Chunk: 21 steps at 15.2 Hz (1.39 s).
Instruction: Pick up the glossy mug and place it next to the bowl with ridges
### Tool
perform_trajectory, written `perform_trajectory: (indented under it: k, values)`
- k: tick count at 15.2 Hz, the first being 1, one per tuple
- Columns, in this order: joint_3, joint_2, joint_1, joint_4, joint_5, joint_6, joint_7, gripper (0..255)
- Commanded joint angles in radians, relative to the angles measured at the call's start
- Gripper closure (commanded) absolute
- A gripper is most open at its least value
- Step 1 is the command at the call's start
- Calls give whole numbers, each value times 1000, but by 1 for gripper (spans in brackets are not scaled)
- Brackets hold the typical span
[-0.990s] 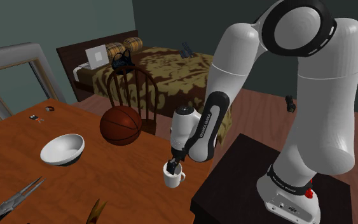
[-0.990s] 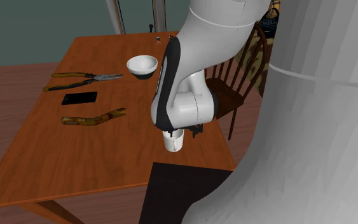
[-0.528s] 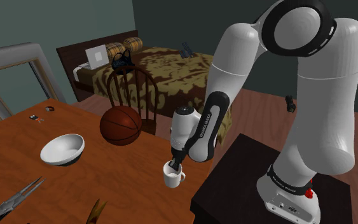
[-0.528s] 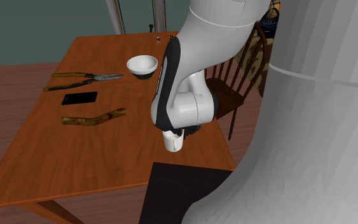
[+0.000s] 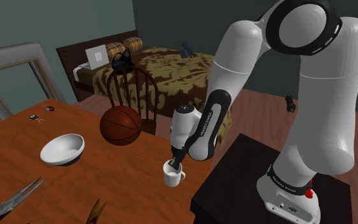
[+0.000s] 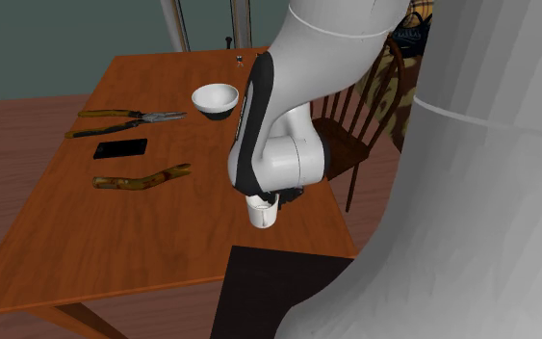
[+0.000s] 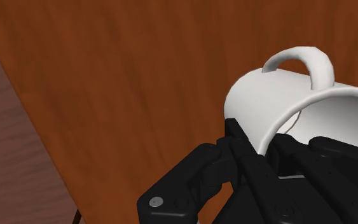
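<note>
A glossy white mug [image 5: 173, 175] [image 6: 261, 213] stands upright near the table edge closest to the stand. My black gripper [image 5: 175, 166] [image 6: 265, 199] comes down on it from above. In the wrist view the gripper [image 7: 260, 145] is shut on the mug [image 7: 279, 95], with one finger inside the rim and one outside; the handle points away from the fingers. The white bowl [image 5: 62, 149] [image 6: 215, 98] sits farther along the wooden table [image 5: 114, 188], well apart from the mug.
A basketball [image 5: 121, 125] rests between bowl and mug, with a wooden chair [image 5: 130, 86] behind it. Pliers [image 6: 124, 119], a black phone [image 6: 120, 148] and a stick [image 6: 141, 178] lie on the table [image 6: 115, 241]. The dark stand [image 5: 254, 191] borders the table's edge.
The fingers have closed onto the mug's rim. The mug and the hand have shifted only slightly.
</note>
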Motion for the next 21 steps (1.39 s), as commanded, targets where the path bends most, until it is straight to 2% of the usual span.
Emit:
perform_trajectory:
  k: [1,11,21]
  values:
    - [12,-30,-9,-7,7,-23,-4,255]
    - [75,-207,-56,-36,78,-170,-50,255]
    - [91,-373,-61,-38,142,-332,-91,255]
